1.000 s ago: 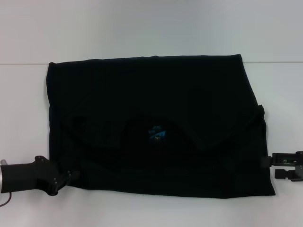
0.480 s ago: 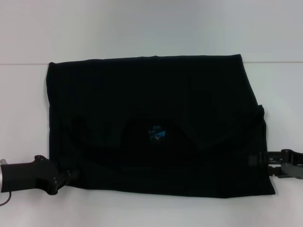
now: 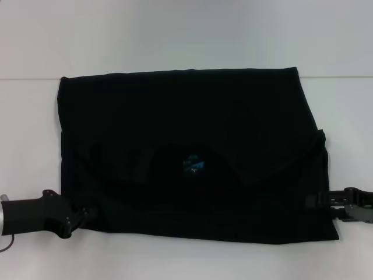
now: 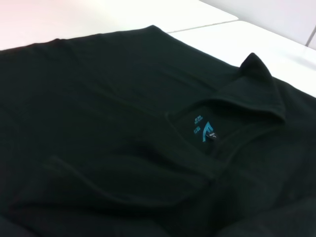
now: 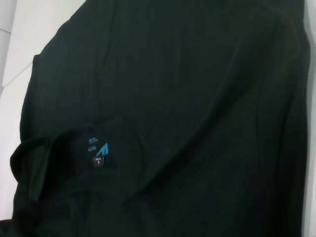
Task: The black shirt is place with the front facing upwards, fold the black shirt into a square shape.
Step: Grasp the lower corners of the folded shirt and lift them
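The black shirt (image 3: pixel 192 116) lies flat on the white table (image 3: pixel 175 35), folded into a wide rectangle. Its neck opening faces up near the middle, and the small blue neck label (image 3: pixel 193 164) shows there. My left gripper (image 3: pixel 83 217) sits at the shirt's near left corner. At the near right edge, my right gripper (image 3: pixel 317 200) reaches in over the cloth. Both wrist views are filled by the black shirt (image 4: pixel 98 98) (image 5: pixel 197 98), with the blue label (image 4: pixel 203 129) (image 5: pixel 98 150) inside the collar. White letters show on the small black tag beside it.
White table surface surrounds the shirt on all sides. A seam line (image 3: pixel 29 79) crosses the table level with the shirt's far edge. A thin cable (image 3: pixel 6 248) trails from the left arm at the front left.
My right gripper has moved left, from just off the shirt's right edge to over it. The left gripper has barely shifted. The shirt lies as before.
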{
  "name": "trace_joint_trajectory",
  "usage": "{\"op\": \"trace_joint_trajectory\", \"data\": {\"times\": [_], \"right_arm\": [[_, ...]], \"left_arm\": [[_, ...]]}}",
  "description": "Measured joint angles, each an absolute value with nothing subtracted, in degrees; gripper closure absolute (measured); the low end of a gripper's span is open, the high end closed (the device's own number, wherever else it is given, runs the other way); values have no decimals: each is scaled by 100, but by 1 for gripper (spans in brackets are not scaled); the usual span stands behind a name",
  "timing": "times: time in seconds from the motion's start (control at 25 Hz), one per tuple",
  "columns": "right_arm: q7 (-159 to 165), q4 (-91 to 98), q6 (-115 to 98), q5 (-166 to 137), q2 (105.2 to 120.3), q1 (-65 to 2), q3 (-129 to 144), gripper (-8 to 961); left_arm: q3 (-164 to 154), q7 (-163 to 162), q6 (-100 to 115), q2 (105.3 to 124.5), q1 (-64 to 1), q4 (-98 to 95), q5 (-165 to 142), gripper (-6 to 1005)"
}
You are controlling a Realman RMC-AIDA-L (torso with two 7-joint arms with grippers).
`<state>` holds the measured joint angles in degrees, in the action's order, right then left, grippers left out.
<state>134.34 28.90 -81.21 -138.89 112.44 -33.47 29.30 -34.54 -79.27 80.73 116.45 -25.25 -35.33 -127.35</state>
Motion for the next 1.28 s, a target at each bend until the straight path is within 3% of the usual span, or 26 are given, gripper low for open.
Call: {"op": "trace_joint_trajectory", "data": {"times": [0.28, 0.52, 1.28], "right_arm": [[13374, 2888, -8446, -13858, 11340, -3352, 2933, 135], [13343, 2882, -8558, -13734, 11336, -3269, 2910, 131], [13235, 2803, -8675, -13697, 11328, -3133, 2962, 324]], "left_arm": [[-3454, -7932, 8060, 11645, -2542, -3533, -12735, 981], [-3446, -7929, 8055, 11641, -2548, -3533, -12735, 981], [-3449, -7927, 8050, 11645, -2587, -3533, -12735, 981]]}}
